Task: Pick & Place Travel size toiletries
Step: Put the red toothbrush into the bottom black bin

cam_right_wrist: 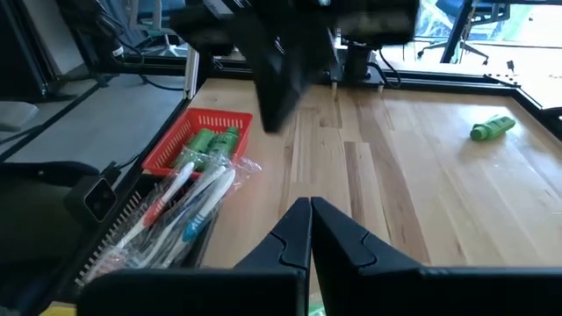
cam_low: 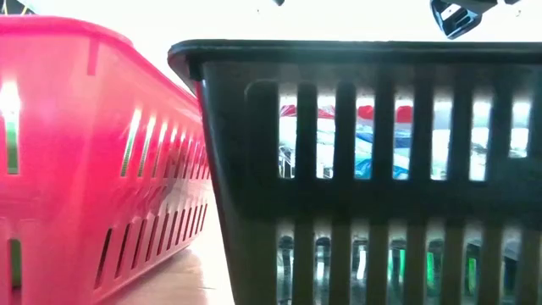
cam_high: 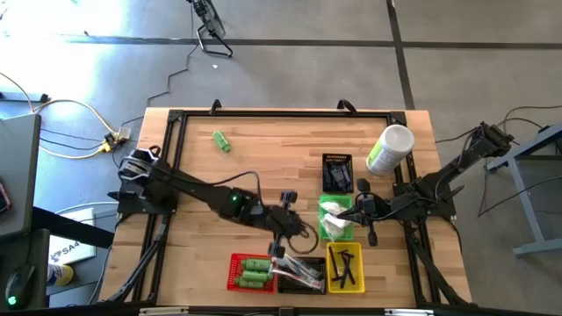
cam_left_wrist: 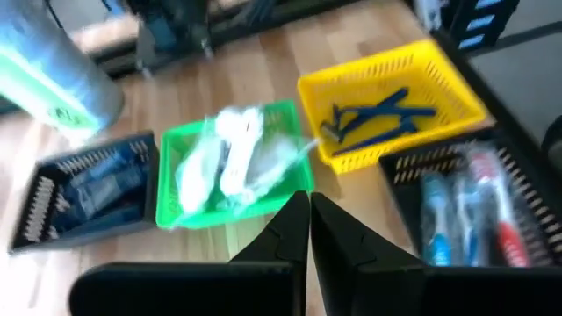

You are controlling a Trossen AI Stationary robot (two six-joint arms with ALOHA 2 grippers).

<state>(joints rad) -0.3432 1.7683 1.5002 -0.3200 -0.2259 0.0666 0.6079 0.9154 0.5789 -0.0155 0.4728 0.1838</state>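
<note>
The travel size toiletries lie sorted in small baskets: green bottles in a red basket [cam_high: 250, 272], wrapped toothbrushes in a black one [cam_high: 299, 277], black razors in a yellow one [cam_high: 345, 268], white packets in a green one [cam_high: 336, 219] and navy tubes in a dark one [cam_high: 337, 173]. One green bottle [cam_high: 221, 140] lies alone on the wood at the far left. My left gripper [cam_left_wrist: 309, 219] hovers shut and empty above the table beside the green basket [cam_left_wrist: 230, 167], near the black basket [cam_left_wrist: 474, 211]. My right gripper [cam_right_wrist: 309, 219] is shut and empty at the green basket's right [cam_high: 362, 207].
A white and green canister [cam_high: 390, 149] stands at the far right by the dark basket. A black frame [cam_high: 281, 112] runs around the tabletop. Bare wood stretches across the far left half around the lone bottle [cam_right_wrist: 492, 129].
</note>
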